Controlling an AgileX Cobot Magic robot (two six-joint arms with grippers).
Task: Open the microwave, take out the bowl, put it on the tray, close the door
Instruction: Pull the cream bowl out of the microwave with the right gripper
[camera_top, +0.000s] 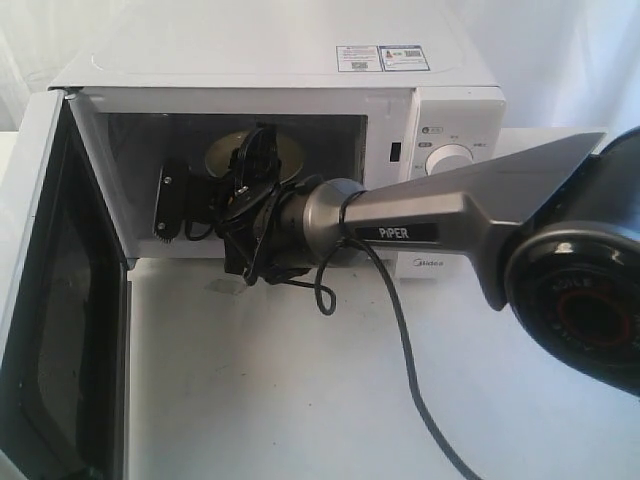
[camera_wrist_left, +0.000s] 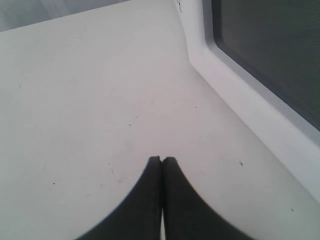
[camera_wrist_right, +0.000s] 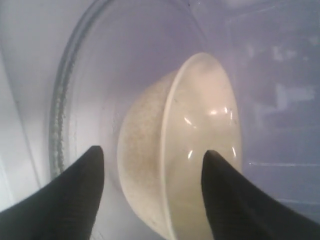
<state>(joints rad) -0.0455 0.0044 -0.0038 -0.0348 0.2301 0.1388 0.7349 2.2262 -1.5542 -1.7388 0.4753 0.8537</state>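
Right fingers (camera_wrist_right: 75, 200): spread apart inside the oven cavity, one on each side of the bowl's rim; contact cannot be told.
Left fingers (camera_wrist_left: 145, 200): pressed together, holding nothing, over bare tabletop near the door.
Bowl (camera_wrist_right: 200, 125): cream-yellow, glossy inside, inside the microwave on the glass turntable (camera_wrist_right: 75, 100); in the exterior view mostly hidden behind the right wrist.
Door (camera_top: 40, 300): swung wide open to the left, dark window facing inward.
Microwave (camera_top: 300, 60): white, two stickers (camera_top: 382, 57) on top, a round knob (camera_top: 450, 160) on the right panel.
Right arm (camera_top: 450, 215): grey, marked PIPER, reaching in from the right; a black cable (camera_top: 400, 330) trails from it down onto the tabletop.
Tabletop (camera_top: 300, 400): white, matte, with a few small dark specks in the left wrist view.
Room: pale white backdrop (camera_top: 560, 50) behind the microwave, brightly and evenly lit.
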